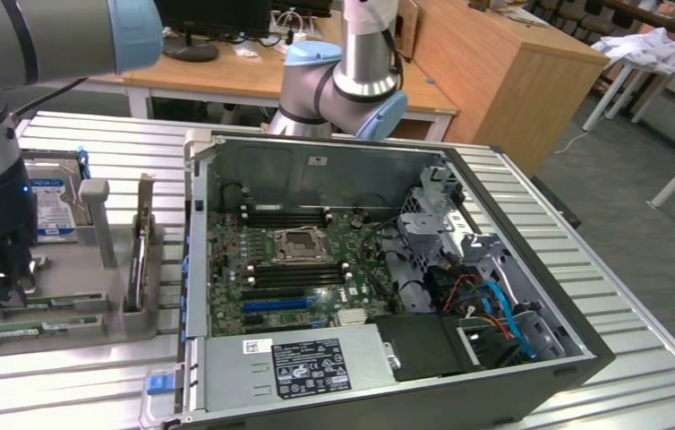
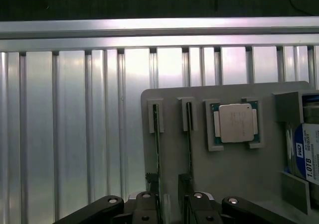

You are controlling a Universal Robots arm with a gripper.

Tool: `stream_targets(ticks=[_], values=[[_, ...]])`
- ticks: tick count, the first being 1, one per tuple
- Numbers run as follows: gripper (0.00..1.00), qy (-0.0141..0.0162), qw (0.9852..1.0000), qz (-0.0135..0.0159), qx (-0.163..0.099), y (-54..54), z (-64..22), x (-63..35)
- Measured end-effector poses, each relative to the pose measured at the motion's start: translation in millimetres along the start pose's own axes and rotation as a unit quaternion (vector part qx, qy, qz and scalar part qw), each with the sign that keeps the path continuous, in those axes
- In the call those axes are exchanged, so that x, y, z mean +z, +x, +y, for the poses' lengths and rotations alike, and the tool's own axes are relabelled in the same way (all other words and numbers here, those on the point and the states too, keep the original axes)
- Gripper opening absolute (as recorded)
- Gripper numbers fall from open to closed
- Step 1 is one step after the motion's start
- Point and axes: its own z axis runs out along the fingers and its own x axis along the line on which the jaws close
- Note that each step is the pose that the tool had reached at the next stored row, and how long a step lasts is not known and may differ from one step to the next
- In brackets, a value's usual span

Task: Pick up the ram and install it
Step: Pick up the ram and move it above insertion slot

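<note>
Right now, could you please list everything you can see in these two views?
ram sticks: two, green, edge-on in the holder's slots
processor chip: one, silver, in the holder beside them
hard drive: one, silver with blue-white label, beside the chip
holder: one, grey, on the table
computer case: one, dark, open, on the table
motherboard: one, green, inside the case
table: one, silver, ribbed
gripper: one, black, open, over the ram sticks

Shows a pale wooden desk [image 1: 218,85] across the upper centre of the exterior view, with a black monitor foot [image 1: 191,51] on it. Puts a wooden cabinet [image 1: 493,81] at upper right. Leaves grey floor [image 1: 636,197] down the right edge, below white table legs [image 1: 616,93]. Spreads a ribbed metal tabletop [image 1: 75,394] along the bottom.
</note>
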Motion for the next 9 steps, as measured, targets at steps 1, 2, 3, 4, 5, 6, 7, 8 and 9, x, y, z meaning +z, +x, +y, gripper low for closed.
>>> stream_targets(ticks=[1, 2, 3, 4, 5, 6, 7, 8, 9], values=[[0.30, 0.0000, 1.0000, 0.0000, 0.000, 0.0, -0.1, 0.9], [0.30, 0.0000, 1.0000, 0.0000, 0.000, 0.0, -0.1, 1.7], [0.30, 0.0000, 1.0000, 0.0000, 0.000, 0.0, -0.1, 2.6], [0.30, 0.0000, 1.0000, 0.0000, 0.000, 0.0, -0.1, 3.3], [0.30, 0.0000, 1.0000, 0.0000, 0.000, 0.1, -0.2, 4.0], [0.30, 0.0000, 1.0000, 0.0000, 0.000, 0.1, -0.2, 4.8], [0.30, 0.0000, 1.0000, 0.0000, 0.000, 0.1, -0.2, 5.4], [0.30, 0.0000, 1.0000, 0.0000, 0.000, 0.1, -0.3, 6.2], [0.30, 0.0000, 1.0000, 0.0000, 0.000, 0.1, -0.3, 6.9]])
